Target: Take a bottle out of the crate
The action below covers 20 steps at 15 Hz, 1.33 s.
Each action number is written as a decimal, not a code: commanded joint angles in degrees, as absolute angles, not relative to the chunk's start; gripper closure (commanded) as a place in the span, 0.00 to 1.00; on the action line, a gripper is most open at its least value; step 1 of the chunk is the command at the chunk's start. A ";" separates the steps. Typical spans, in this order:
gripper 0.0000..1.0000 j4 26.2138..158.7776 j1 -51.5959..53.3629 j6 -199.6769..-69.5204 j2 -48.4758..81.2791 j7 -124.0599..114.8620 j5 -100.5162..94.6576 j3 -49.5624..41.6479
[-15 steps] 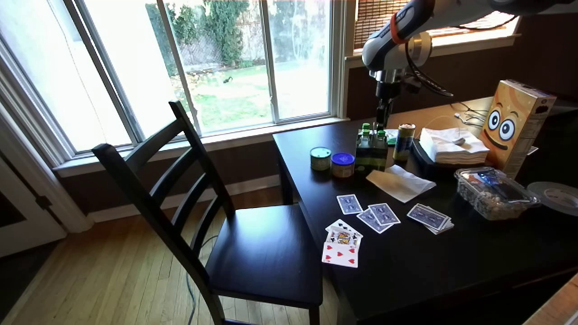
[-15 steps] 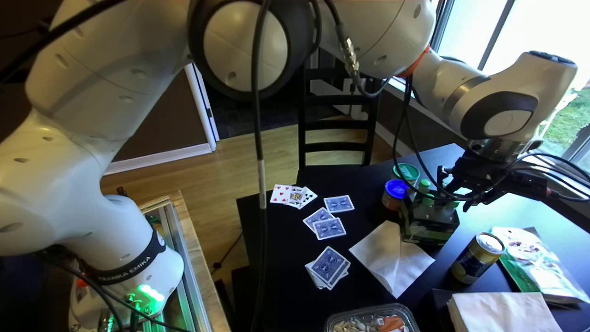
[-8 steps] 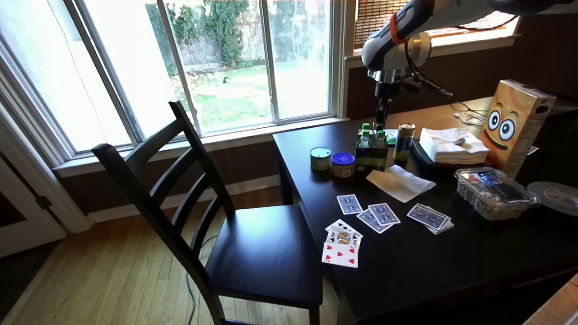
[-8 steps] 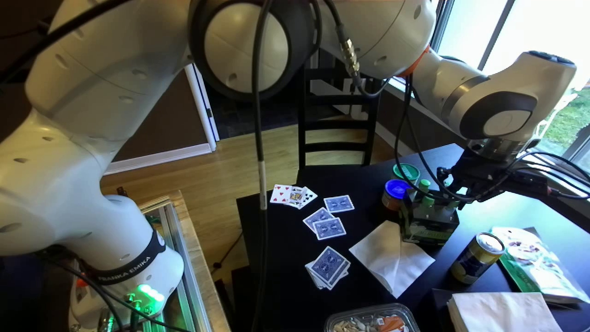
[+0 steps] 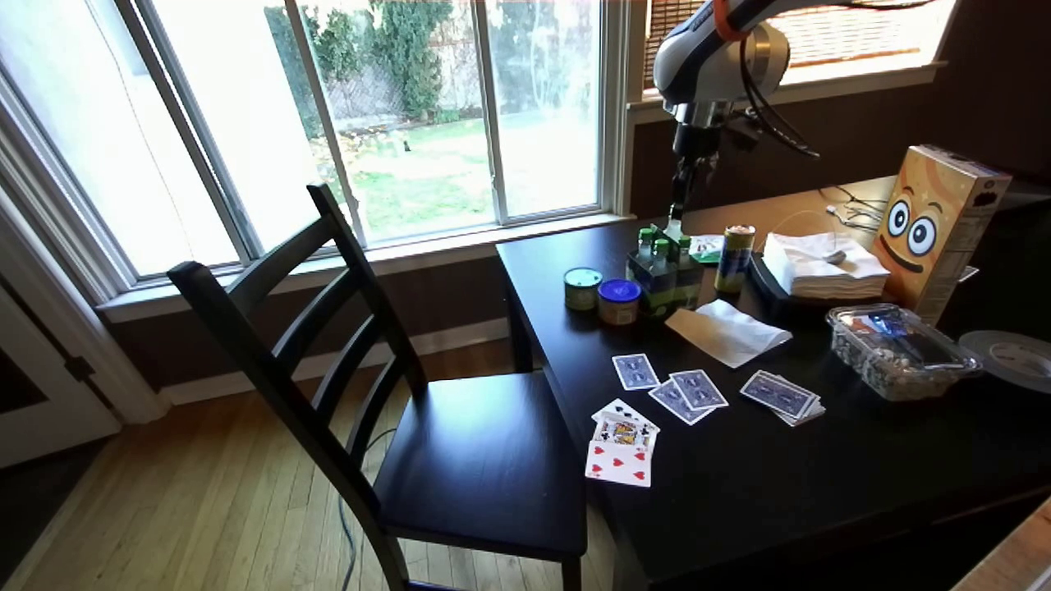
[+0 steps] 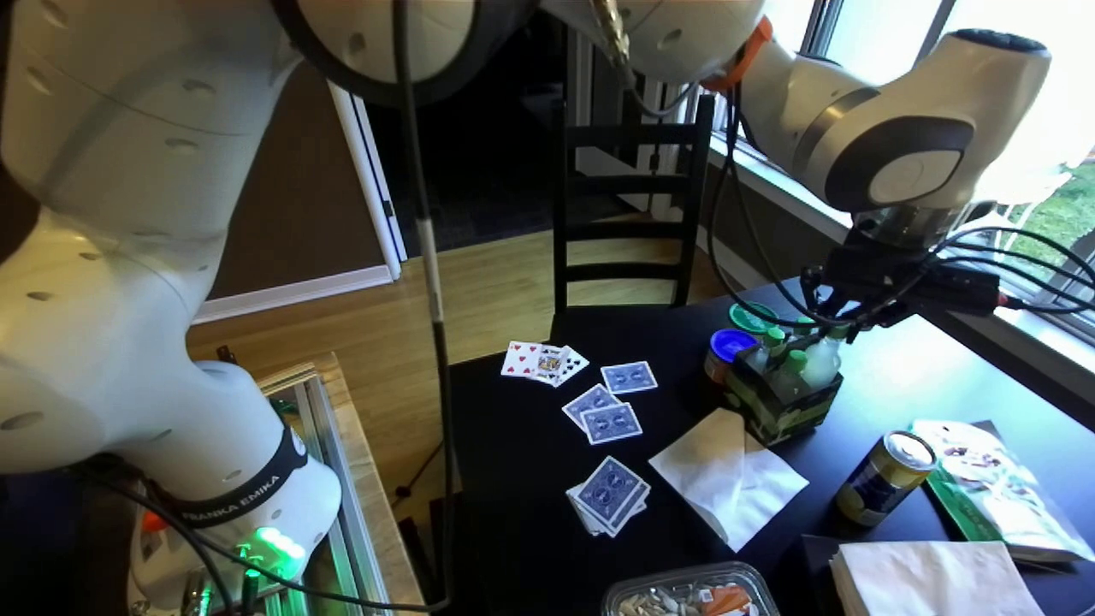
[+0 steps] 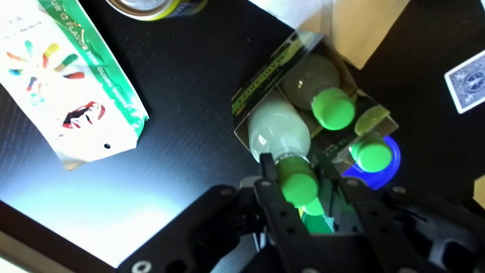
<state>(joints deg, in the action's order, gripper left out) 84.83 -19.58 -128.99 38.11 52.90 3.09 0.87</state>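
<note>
We see the end effector [image 7: 297, 168] pinching a green-capped bottle [image 7: 278, 127] near its top, the lower part inside the green Margarita crate [image 7: 261, 81]. We find the crate beside the blue-lidded container [image 5: 618, 304], near the corner of the counter [image 5: 714, 492] by the window [image 5: 550, 123]; face-up playing cards [image 5: 621, 461] lie at the edge by the chair [image 5: 484, 460].

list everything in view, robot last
table: one, black, centre
chair: one, black, beside table
windows: several, white-framed, beyond table
lidded tubs: two, blue-topped, green-topped, on table
crate: one, green, beside lidded tubs
bottles: four, green-capped, in crate
can: one, gold-blue, near crate
bag: one, white-green, beside can
napkins: one stack, white, beside can
cartoon-eyed box: one, orange, beside napkins
clear tub: one, transparent, on table
round item: one, grey, beside clear tub
paper: one, white, beside crate
cards: several, blue and white, on table
arm: one, white, above table
fingers: two, black, closed on one bottle
</note>
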 commanded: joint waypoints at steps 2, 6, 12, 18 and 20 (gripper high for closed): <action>0.89 100.77 -18.70 -136.87 23.70 49.45 7.33 1.88; 0.89 111.18 -17.67 -144.66 14.70 49.08 10.80 2.53; 0.89 123.34 -14.33 -152.78 4.55 50.72 16.48 2.82; 0.89 129.00 -9.57 -150.73 0.02 50.46 18.47 1.29; 0.89 129.13 -8.61 -148.04 0.33 49.98 17.67 0.62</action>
<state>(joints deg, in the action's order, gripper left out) 127.25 -10.61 -151.19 2.44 49.26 16.54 2.32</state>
